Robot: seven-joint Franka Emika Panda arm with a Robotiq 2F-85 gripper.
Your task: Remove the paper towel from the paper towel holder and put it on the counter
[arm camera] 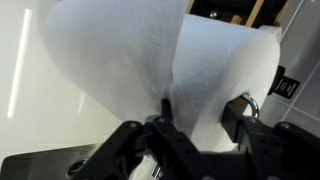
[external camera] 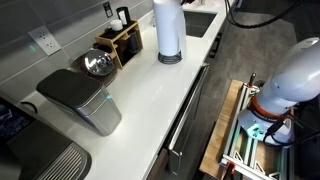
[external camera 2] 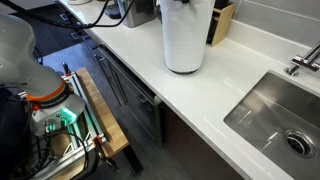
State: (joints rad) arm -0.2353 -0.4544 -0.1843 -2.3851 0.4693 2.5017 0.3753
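White bench [external camera 2: 130, 62], steel sink [external camera 2: 262, 108] at one end, paper towel [external camera 2: 183, 38] upright. Fingers [arm camera: 238, 118] spread astride it. Cannot tell if clamped.

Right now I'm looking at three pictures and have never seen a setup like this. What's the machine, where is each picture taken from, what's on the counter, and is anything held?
It is one robot arm with a two-fingered gripper. Two pictures come from cameras outside the robot, looking at a kitchen counter from different places. The third comes from a camera on the wrist, so the gripper shows along its lower edge, close against the paper towel. That white roll stands upright on its dark holder. Also on the counter: a wooden organizer, a metal bowl and a grey bin; a sink is set into it. The fingers sit right at the paper, but I cannot tell whether they grip it.
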